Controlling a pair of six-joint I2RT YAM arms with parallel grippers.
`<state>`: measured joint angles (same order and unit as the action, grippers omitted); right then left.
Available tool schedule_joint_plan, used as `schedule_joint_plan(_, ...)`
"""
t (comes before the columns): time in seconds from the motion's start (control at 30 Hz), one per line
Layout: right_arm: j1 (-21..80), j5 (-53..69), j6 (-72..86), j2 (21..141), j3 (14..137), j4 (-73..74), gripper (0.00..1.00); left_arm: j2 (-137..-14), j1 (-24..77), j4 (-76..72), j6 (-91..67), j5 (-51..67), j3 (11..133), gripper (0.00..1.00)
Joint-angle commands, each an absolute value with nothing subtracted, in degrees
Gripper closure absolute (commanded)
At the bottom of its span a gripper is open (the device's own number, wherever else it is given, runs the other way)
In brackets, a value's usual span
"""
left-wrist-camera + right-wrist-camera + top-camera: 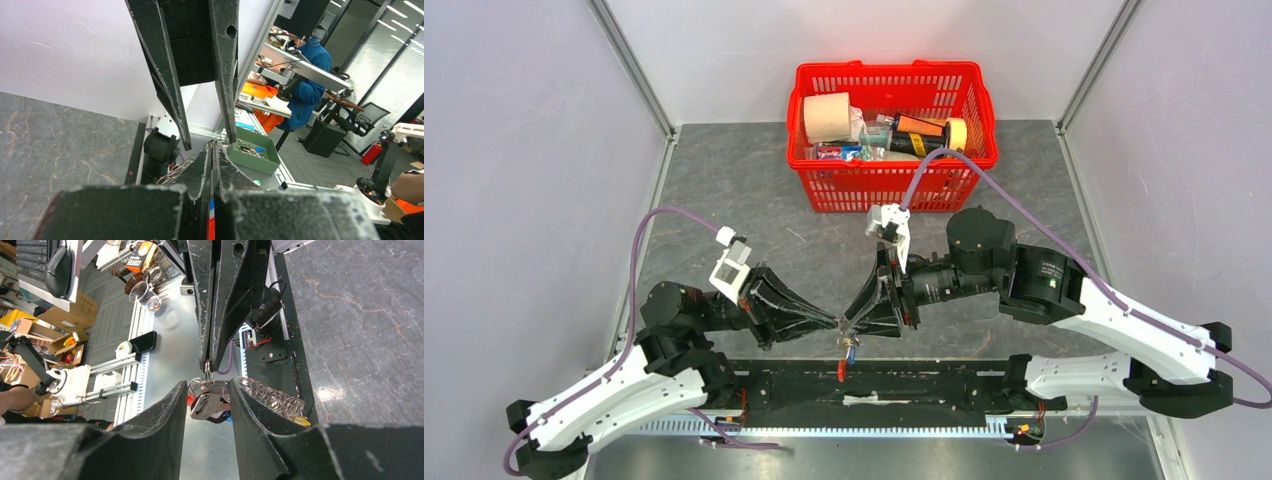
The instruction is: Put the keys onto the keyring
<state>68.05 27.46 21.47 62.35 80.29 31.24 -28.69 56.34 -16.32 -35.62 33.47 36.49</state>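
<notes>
High above the table's near edge my two grippers meet tip to tip. My left gripper [835,325] [213,144] is shut on the keyring [207,371], pinching a small metal ring at its top. Below the ring hang the keys [206,405] [849,349], one silvery and one with a black head. The keyring's silvery coiled cord [272,396] [167,174] runs to a brass clasp [300,421]. Its red strap [841,372] dangles lowest. My right gripper [854,321] [207,386] is open, its fingers standing either side of the keys without gripping them.
At the back of the grey table stands a red basket [891,190] full of assorted items. The black rail with the arm bases [924,385] runs directly under the hanging bundle. White walls enclose the table on both sides.
</notes>
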Motion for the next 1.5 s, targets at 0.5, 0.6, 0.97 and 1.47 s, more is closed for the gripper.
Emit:
schedule_joint_plan(0.5,68.24,26.31,21.87,62.05,79.90,27.50,0.72,-29.62,56.25,-26.85,-34.16,29.57,37.78,0.98)
schedule_joint_plan(0.6,68.27,26.10,21.86,62.21,79.64,26.77,0.85,-29.88,56.25,-28.26,-34.64,29.45,37.65,0.98)
schedule_joint_plan(0.97,68.29,27.90,22.64,61.63,77.40,22.86,1.00,-30.68,56.25,-32.37,-35.68,29.19,36.51,0.98)
schedule_joint_plan(1.47,68.29,30.54,25.13,63.28,75.06,17.36,0.91,-31.12,56.24,-35.60,-36.04,28.48,36.04,0.98)
